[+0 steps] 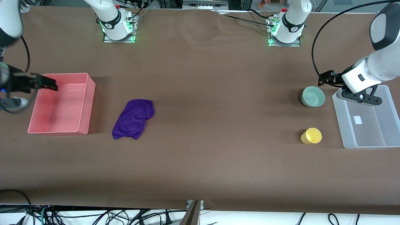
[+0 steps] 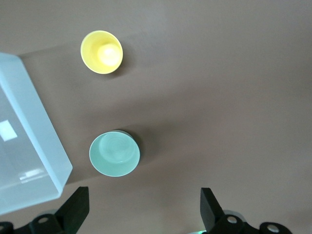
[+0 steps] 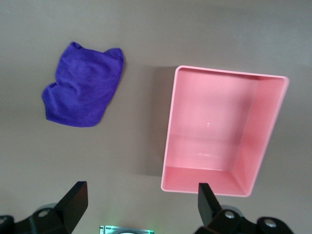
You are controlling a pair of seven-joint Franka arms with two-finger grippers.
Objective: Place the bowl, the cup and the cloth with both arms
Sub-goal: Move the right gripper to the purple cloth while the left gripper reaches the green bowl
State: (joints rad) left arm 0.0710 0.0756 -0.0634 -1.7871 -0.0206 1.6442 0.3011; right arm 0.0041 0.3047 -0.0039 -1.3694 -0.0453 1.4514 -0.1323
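The pale mint-green bowl (image 1: 313,96) stands upright on the brown table toward the left arm's end, also in the left wrist view (image 2: 114,154). The yellow cup (image 1: 311,136) stands nearer the front camera than the bowl, also in the left wrist view (image 2: 101,51). The purple cloth (image 1: 133,118) lies crumpled beside the pink bin, also in the right wrist view (image 3: 83,84). My left gripper (image 1: 362,99) (image 2: 141,214) is open and empty, up over the clear bin's farther end beside the bowl. My right gripper (image 1: 34,82) (image 3: 141,209) is open and empty, up over the pink bin's farther corner.
An empty pink bin (image 1: 89,103) (image 3: 170,141) stands at the right arm's end. An empty clear plastic bin (image 1: 347,137) (image 2: 44,141) stands at the left arm's end, beside bowl and cup. Brown table lies between cloth and bowl.
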